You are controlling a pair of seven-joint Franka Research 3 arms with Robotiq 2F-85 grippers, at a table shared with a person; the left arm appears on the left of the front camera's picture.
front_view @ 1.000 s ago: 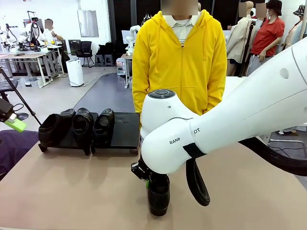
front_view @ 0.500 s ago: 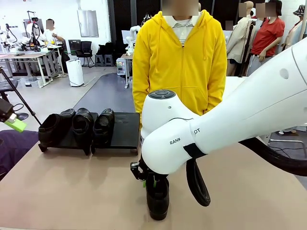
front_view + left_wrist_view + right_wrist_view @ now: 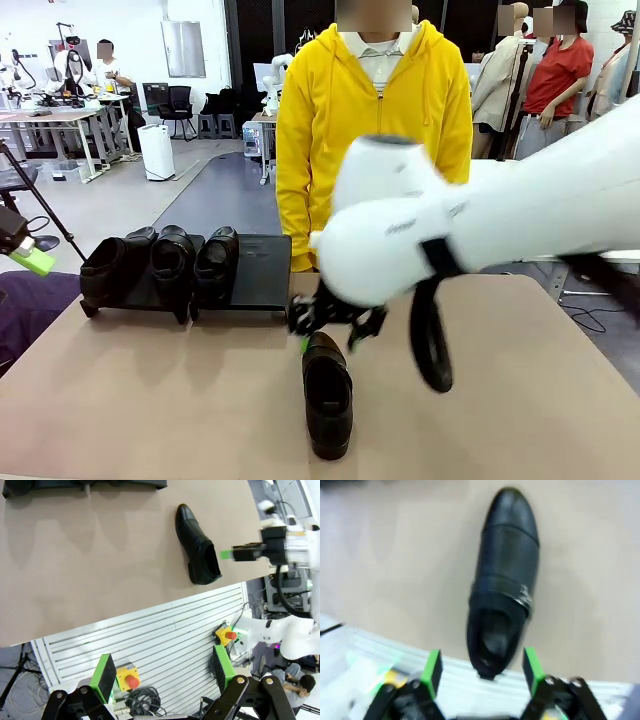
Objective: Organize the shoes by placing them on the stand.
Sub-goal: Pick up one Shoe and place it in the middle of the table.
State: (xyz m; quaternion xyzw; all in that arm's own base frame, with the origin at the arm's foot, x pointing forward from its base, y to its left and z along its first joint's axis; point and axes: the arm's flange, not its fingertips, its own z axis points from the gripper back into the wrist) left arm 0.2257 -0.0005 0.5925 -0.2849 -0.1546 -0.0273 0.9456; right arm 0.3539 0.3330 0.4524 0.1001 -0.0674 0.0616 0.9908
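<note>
One black shoe (image 3: 328,395) lies alone on the tan table near the front edge, heel toward the robot. In the right wrist view this shoe (image 3: 502,575) sits just beyond my fingers. My right gripper (image 3: 330,320) hangs open just above and behind it, holding nothing; its green pads (image 3: 432,672) stand wide apart. The black stand (image 3: 262,268) sits at the far left with three shoes (image 3: 172,255) side by side on it, and its right part is bare. My left gripper (image 3: 162,672) is open and empty, off the table's left side (image 3: 30,258).
A person in a yellow hoodie (image 3: 375,120) stands at the far edge behind the right arm. The white right arm (image 3: 480,215) spans the right half of the front view. The table's front edge (image 3: 150,612) runs beside a white slatted panel.
The right gripper has opened and let go of the shoe, then risen and drawn back from it. The shoe now rests on the table. The left arm has not moved.
</note>
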